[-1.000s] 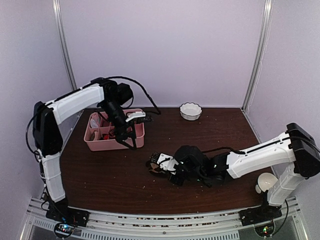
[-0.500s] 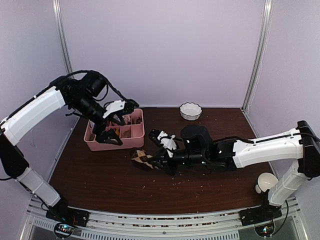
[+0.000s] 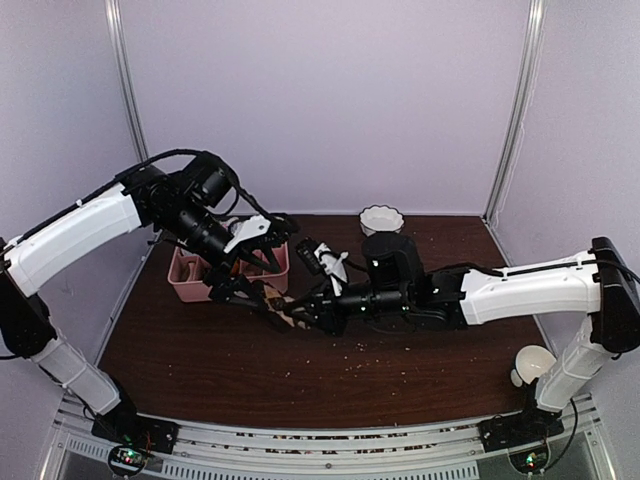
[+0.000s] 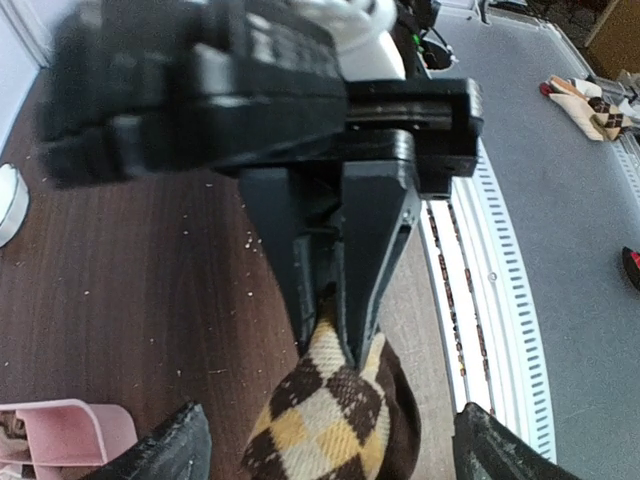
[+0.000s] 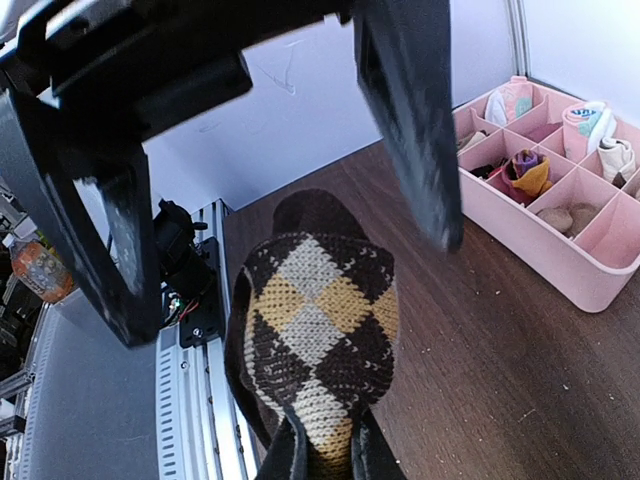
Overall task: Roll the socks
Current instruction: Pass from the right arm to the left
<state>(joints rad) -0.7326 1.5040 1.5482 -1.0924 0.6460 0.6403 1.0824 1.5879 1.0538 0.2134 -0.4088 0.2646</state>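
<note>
R tool (image 5: 322, 455) clamped on argyle sock (image 5: 315, 330) end, over surface (image 3: 200, 350). L tool (image 3: 250, 272) wide, fingers either side of sock. Nearby: pink tray (image 5: 560, 255).

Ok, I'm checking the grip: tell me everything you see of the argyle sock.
The argyle sock is soft knit, dark brown with tan and cream diamonds, held out lengthwise over the brown table. The right hand pinches one end; the left hand stands open, a finger each side, not touching.

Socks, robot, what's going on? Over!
Right gripper jaws shut on argyle sock. Left gripper jaws open, straddling it. Pink tray alongside, not blocking.
</note>
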